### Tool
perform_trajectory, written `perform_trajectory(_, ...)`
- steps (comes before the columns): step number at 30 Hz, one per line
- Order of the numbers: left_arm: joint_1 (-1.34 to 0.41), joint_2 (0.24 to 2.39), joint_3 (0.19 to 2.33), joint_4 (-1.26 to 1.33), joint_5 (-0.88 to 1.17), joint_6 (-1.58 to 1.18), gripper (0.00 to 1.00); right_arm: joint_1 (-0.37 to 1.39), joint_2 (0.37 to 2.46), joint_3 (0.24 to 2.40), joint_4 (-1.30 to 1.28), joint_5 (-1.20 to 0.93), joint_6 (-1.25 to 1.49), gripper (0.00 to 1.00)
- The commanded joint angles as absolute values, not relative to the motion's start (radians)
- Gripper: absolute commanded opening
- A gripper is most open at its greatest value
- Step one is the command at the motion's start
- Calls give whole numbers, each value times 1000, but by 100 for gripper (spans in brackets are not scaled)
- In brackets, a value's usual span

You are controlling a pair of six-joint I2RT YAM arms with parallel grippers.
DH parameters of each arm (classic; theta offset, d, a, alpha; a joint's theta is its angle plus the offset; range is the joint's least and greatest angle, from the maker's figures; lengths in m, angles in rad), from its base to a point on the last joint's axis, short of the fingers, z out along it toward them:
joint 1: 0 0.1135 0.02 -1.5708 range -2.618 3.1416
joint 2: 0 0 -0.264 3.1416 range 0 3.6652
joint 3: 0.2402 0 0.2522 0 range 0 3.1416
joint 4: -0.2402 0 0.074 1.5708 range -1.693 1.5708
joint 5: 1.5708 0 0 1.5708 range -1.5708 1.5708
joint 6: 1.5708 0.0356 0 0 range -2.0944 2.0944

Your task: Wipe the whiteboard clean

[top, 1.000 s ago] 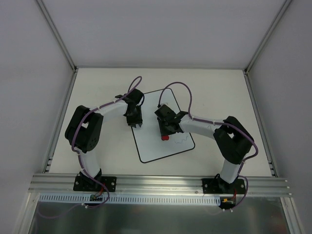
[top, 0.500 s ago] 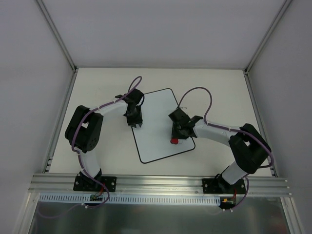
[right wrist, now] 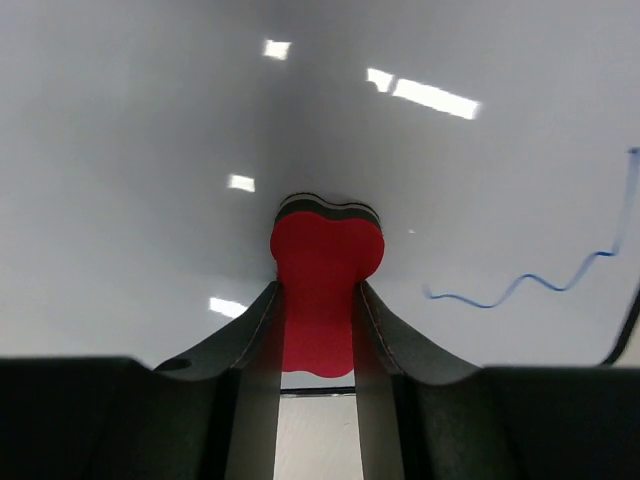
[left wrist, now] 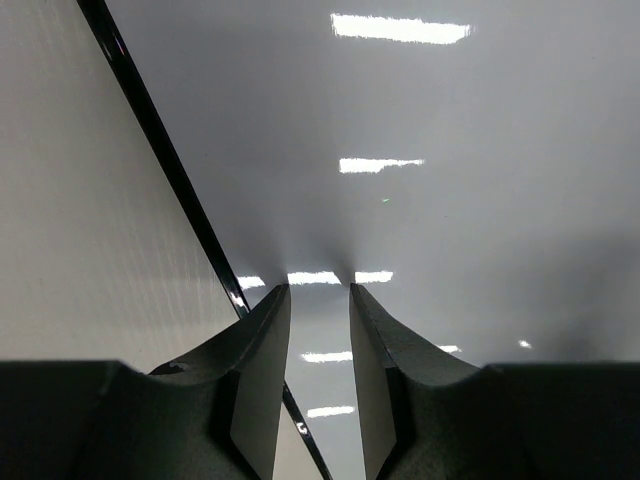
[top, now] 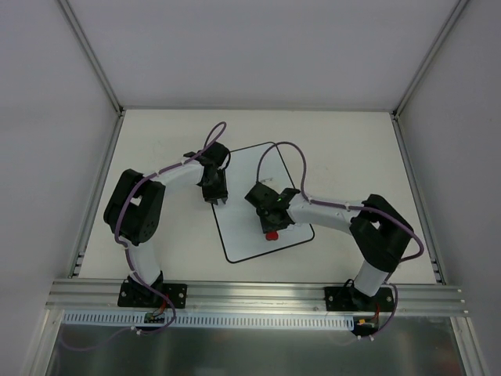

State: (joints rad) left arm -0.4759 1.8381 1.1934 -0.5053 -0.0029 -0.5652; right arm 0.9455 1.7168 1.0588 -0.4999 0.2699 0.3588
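- Top external: the whiteboard lay skewed on the table, under both sets of fingers; the left gripper stood at its left side; the right gripper was down over its near half, with the red eraser at the fingertips.
- Left wrist: the left gripper's fingers were a narrow slit apart with nothing between them; their tips looked planted on the whiteboard, whose black edge ran just left of them; how hard they pressed, I could not tell.
- Right wrist: the right gripper's fingers were clamped on the red eraser's waist, its rounded head poking beyond the tips onto the white surface; a blue wavy line sat off to the fingers' right, clear of the eraser and unwiped.
- The step, as I read it, was wiping that last line; to do it well, carry the eraser rightward of the fingers with its face flat and steady pressure; cover the whole squiggle out to the edge; the left fingertips ought to pin the whiteboard so the stroke cannot drag it.
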Motion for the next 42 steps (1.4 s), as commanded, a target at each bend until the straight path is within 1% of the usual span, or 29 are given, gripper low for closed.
perform_trajectory(1,-465,1824,1175,-525,-3,-557,31,1041,1805,1078,-604,130,322,1)
perform_trajectory(5,-463,1827,1172,-525,-3,-558,30,1077,1809,1101,-604,91,321,0)
perform_trajectory(8,-465,1833,1170,-526,-3,-557,30,1065,1798,1063,-606,126,345,0)
perform_trajectory(12,-465,1835,1164,-523,-3,-555,30,971,1749,944,-610,212,431,0)
perform_trajectory(13,-465,1835,1160,-525,-3,-555,30,919,1734,902,-614,233,452,0)
perform_trajectory(18,-465,1830,1152,-525,-3,-554,30,766,1643,870,-692,360,456,0)
perform_trajectory(24,-462,1824,1152,-525,-3,-554,30,582,1609,845,-709,379,423,1)
perform_trajectory(27,-457,1824,1152,-525,-3,-552,30,540,1609,848,-706,365,408,1)
perform_trajectory(30,-459,1821,1152,-525,-3,-554,30,522,1632,877,-678,325,364,0)
perform_trajectory(34,-457,1821,1152,-525,-3,-552,30,532,1706,980,-652,252,304,0)
perform_trajectory(42,-459,1821,1144,-523,-3,-555,30,531,1867,1253,-660,167,220,0)
